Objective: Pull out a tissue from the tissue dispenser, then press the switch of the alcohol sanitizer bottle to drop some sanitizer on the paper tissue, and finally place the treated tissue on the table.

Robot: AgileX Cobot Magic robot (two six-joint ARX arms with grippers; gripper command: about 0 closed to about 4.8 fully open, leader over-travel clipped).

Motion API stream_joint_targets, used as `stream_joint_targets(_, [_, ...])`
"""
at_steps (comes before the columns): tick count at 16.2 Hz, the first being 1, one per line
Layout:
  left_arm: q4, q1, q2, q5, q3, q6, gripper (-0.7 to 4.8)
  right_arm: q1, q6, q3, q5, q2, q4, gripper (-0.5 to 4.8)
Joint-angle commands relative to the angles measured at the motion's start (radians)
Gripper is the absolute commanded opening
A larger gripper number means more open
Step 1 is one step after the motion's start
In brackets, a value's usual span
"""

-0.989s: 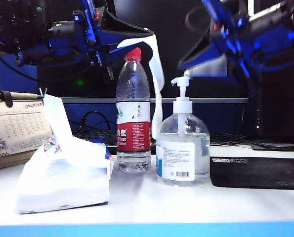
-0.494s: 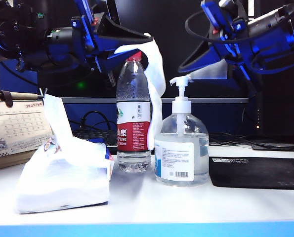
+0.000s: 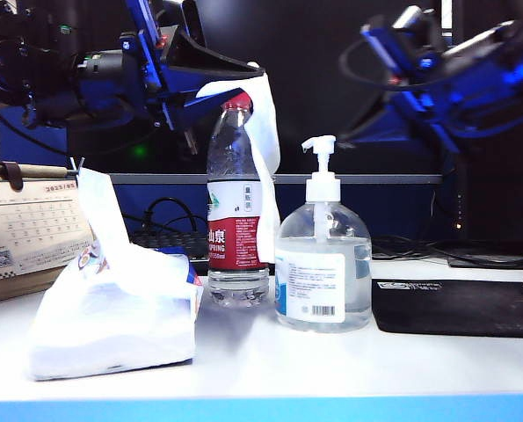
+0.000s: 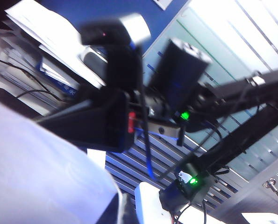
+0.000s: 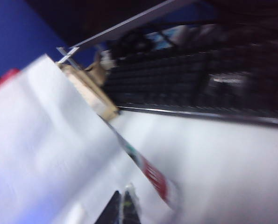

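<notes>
Left claw [image 3: 243, 88], clamping the tissue [image 3: 263, 167], is hanging it beside the switch [image 3: 321, 145]; right claw [image 3: 353, 136], clenched empty near the surface's [image 3: 331, 369] middle, should be pressing squarely down.

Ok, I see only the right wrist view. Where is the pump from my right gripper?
Observer: In the exterior view the pump is below and left of the right gripper. They do not touch.
Operator: Is the tissue under the nozzle?
Observer: No. The tissue hangs from the left gripper beside the water bottle, left of the pump.
Operator: Is the sanitizer bottle upright?
Observer: Yes, the sanitizer bottle stands upright on the table.
</notes>
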Motion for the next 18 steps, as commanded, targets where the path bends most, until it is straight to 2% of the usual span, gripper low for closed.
stream_joint_targets(1, [0.007,0.002,-0.003,-0.001,0.002,0.008,-0.06,0.001,0.014,0.071,-0.108,0.065,-0.010,-0.05])
stream_joint_targets(5, [0.007,0.004,-0.003,0.000,0.002,0.008,-0.06,0.001,0.052,0.077,-0.163,0.069,-0.044,-0.05])
stream_joint_targets(13, [0.007,0.004,-0.003,0.034,0.002,0.012,-0.06,0.001,0.060,0.077,-0.399,0.069,-0.066,-0.05])
stream_joint_targets(18, [0.008,0.004,-0.003,0.078,0.002,0.011,-0.06,0.001,0.075,0.078,-0.445,0.065,-0.032,-0.05])
